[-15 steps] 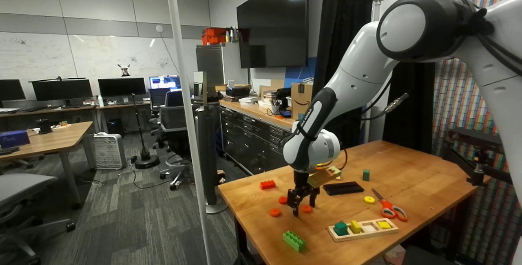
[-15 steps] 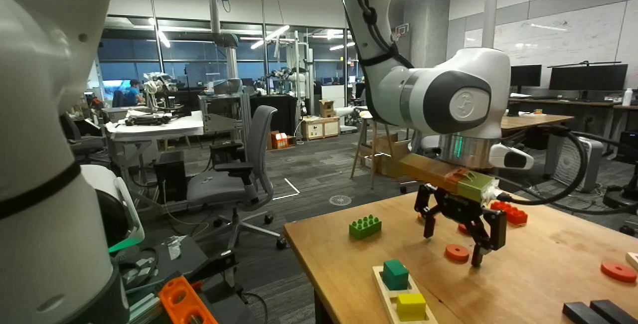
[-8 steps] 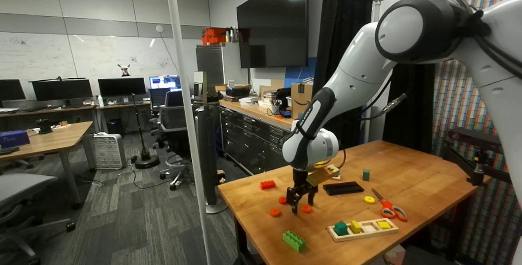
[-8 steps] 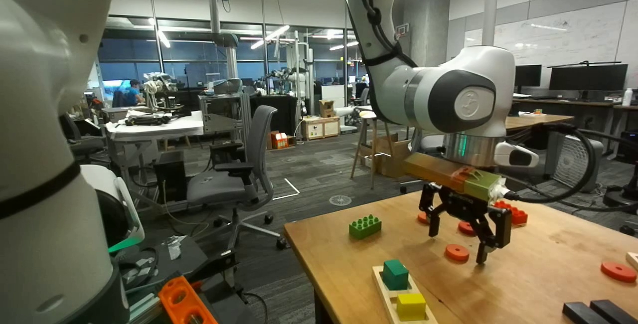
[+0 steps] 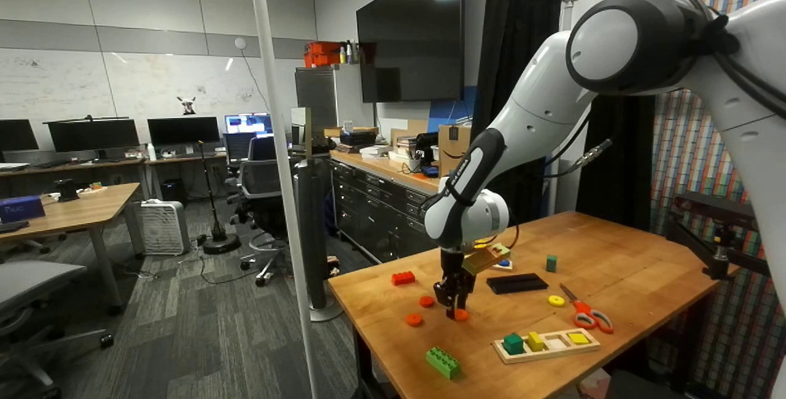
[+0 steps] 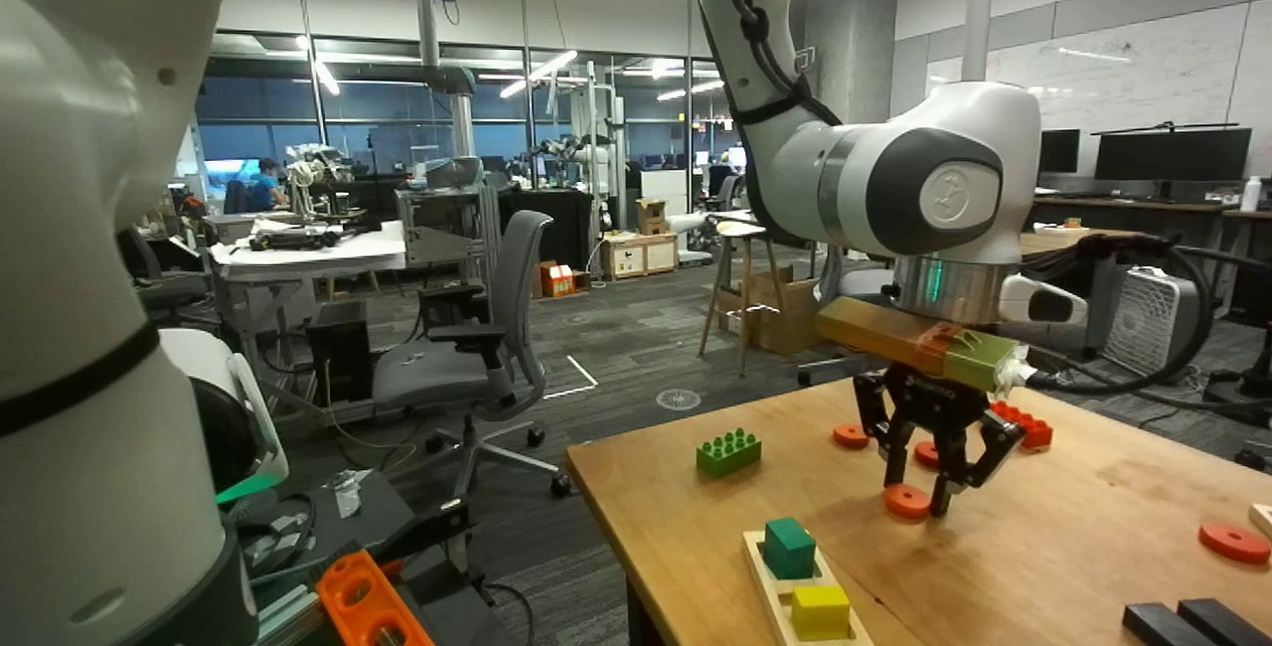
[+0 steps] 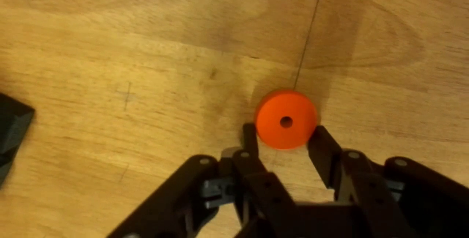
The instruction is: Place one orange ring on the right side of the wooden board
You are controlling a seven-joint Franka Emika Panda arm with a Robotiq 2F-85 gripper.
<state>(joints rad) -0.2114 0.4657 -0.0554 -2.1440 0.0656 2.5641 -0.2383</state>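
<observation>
The gripper (image 7: 284,131) is closing its fingers (image 7: 250,138) on opposite sides of one orange ring (image 7: 274,122), so, it seems, it is about to grasp this ring. The ring appears to rest on the table (image 5: 614,251), apart from the slotted wooden board (image 5: 552,353), which is probably the meant one. Approach looks done; finishing the grip, lifting, carrying to the board's right side and release remain.

gripper (image 5: 457,312), tips down at an orange ring (image 5: 462,315); second orange ring (image 5: 426,301), third orange ring (image 5: 414,320), both near; red brick (image 5: 403,278); green brick (image 5: 443,363); wooden board (image 5: 556,343), bearing green block (image 5: 513,344) and yellow block (image 5: 535,342); scissors (image 5: 583,310), near yellow ring (image 5: 556,301).
</observation>
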